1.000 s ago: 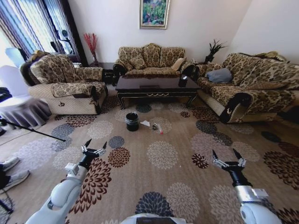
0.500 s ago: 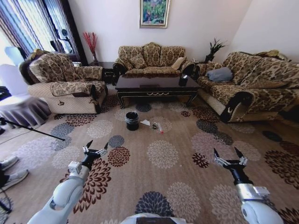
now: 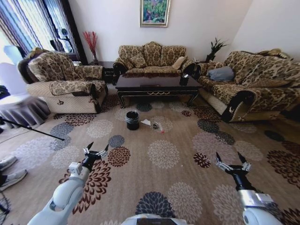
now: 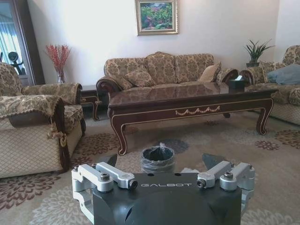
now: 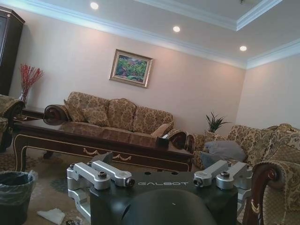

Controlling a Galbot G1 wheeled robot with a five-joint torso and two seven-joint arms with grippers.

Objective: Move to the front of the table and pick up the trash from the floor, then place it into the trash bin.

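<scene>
- Two grippers, left gripper (image 3: 95, 151) and right gripper (image 3: 232, 162), ride low ahead, fingers spread, nothing held.
- Trash (image 3: 153, 124) lies on the carpet beside the trash bin (image 3: 132, 120), before the table (image 3: 154, 85).
- Advice: drive straight, stop short of the litter.

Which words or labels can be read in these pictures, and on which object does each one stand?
"GALBOT": on the dark body of the left gripper, in the left wrist view.
"GALBOT": on the dark body of the right gripper, in the right wrist view.
No other text can be read.
</scene>
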